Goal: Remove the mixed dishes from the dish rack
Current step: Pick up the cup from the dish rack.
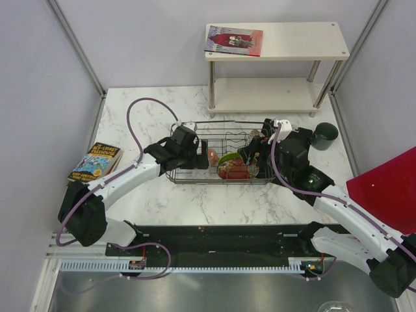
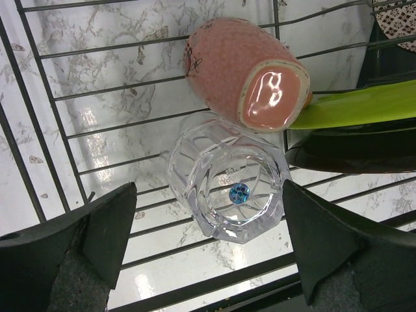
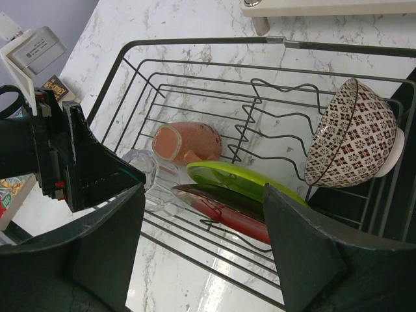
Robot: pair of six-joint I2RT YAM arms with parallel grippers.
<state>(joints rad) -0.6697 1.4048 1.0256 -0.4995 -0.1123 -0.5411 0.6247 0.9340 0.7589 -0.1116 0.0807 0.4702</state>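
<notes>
The rack [image 3: 201, 41] sits mid-table on the marble top [image 1: 195, 201], in front of a low shelf [image 1: 279, 94].

The left claw [image 2: 208, 214] hangs over the rack's left end, jaws spread wide. A clear glass [image 2: 227, 188] stands on the rack floor between its fingers [image 2: 110, 227], with a gap on each side, so nothing is gripped.

Just beyond the glass lies the pink cup [image 2: 247, 71]. It stands upside down with its glossy base toward the left wrist camera, and its lower edge rests against the green plate [image 2: 364, 107].

The plate stands nearly upright on its edge near the middle of the rack, and the red dish [image 3: 234, 218] stands in front of it. A dark edge shows between the two. It is probably the dish's own rim, though the view does not settle that.

The right claw [image 3: 205, 221] hovers above the plate and the dish, also wide open and holding nothing. Both lie below the gap between its fingers.

The bowl [image 3: 351, 133] is at the rack's right end. It is tilted on its side with its mouth facing the dividers and its foot against the end wall.

The dark cup [image 1: 325, 135] is outside the rack, on the table just past its right end.

A pile of books [image 1: 96, 162] lies at the table's left edge. Another book [image 1: 234, 40] lies on the shelf top.
</notes>
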